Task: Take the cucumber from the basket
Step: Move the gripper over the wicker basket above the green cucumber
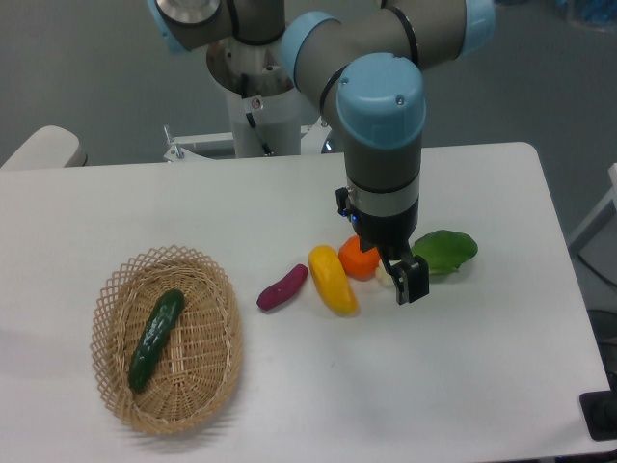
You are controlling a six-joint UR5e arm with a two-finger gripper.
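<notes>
— So, where did the job stand at that moment?

— At the very start, I'd judge. The cucumber lay untouched in the basket at the table's near left, while the gripper hung well apart from it, high above the other vegetables: the orange piece and the bok choy, the yellow one and the purple sweet potato.

— Was the gripper holding anything?

— Nothing that I could see. Whether its fingers were parted or closed I couldn't tell; only one dark fingertip showed clearly.

— And how did the cucumber lie?

— Flat on the weave, long axis diagonal, upper end toward the far right, lower end toward the near left rim.

— So the next move?

— Probably cross to the basket, turn the jaws across that diagonal and descend at mid-length.
</notes>
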